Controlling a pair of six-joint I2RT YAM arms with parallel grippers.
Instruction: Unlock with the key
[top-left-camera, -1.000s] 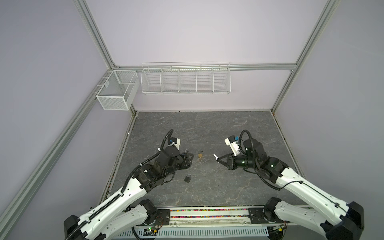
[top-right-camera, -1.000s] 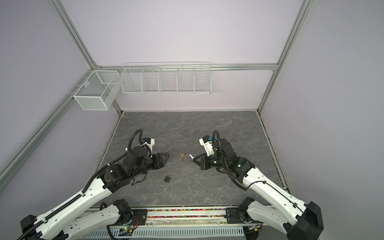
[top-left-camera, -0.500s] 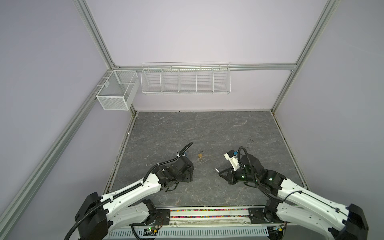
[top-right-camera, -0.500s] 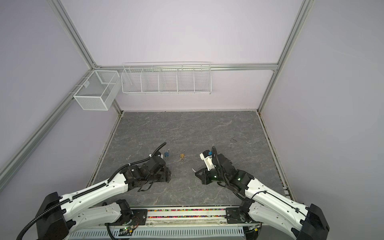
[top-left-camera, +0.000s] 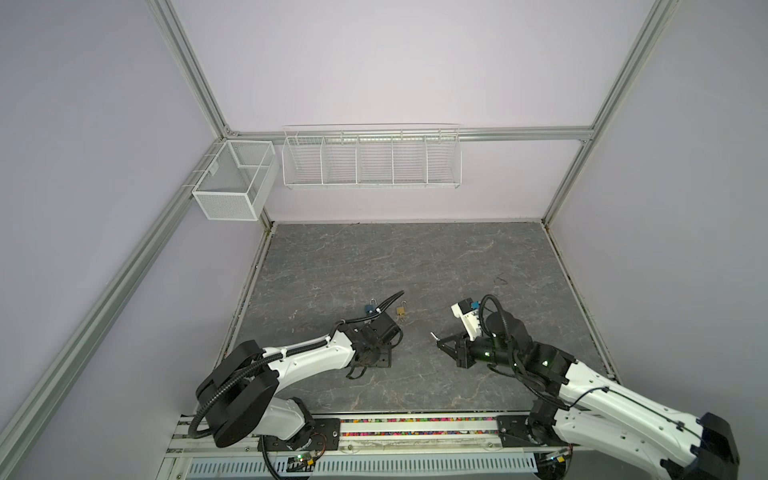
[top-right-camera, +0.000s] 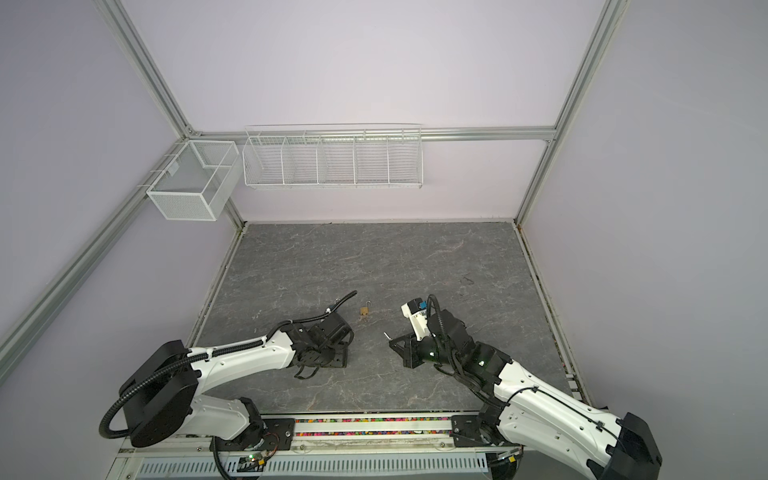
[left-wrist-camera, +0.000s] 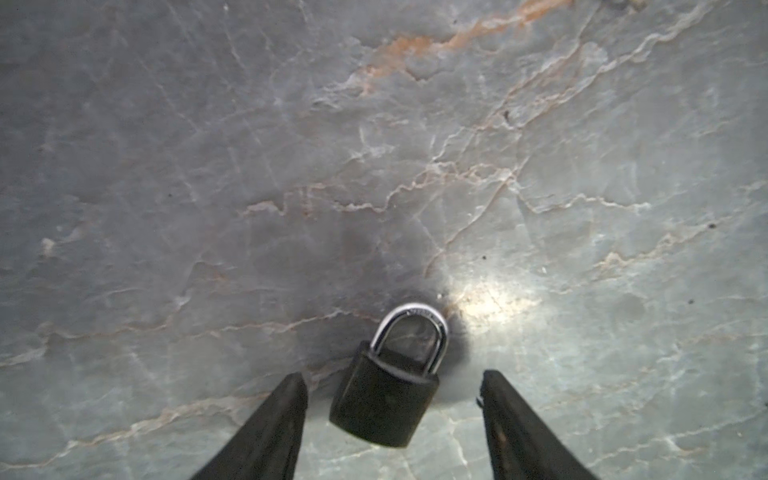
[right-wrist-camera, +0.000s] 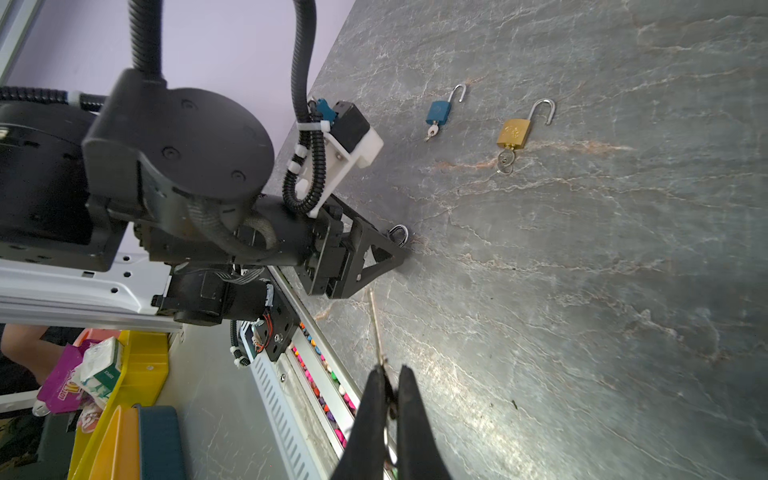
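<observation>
Overhead, left jaws hide the black padlock (left-wrist-camera: 384, 399) they straddle, spread; right jaws pinch the key (right-wrist-camera: 376, 328).

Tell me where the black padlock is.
In the left wrist view the black padlock lies on the table between the jaws of the open left claw, on the left side, nearer the robot than the blue padlock and brass padlock.

You're in a robotics lab test cell: plain lilac panels (top-left-camera: 374, 62) framed by aluminium struts (top-left-camera: 190, 70), white wire baskets (top-left-camera: 371, 158) hung at upper centre, a slate-patterned bench (top-left-camera: 415, 257), and robot arms (top-left-camera: 307, 357) bolted to a rail (top-left-camera: 415, 432) along the bottom edge.
</observation>
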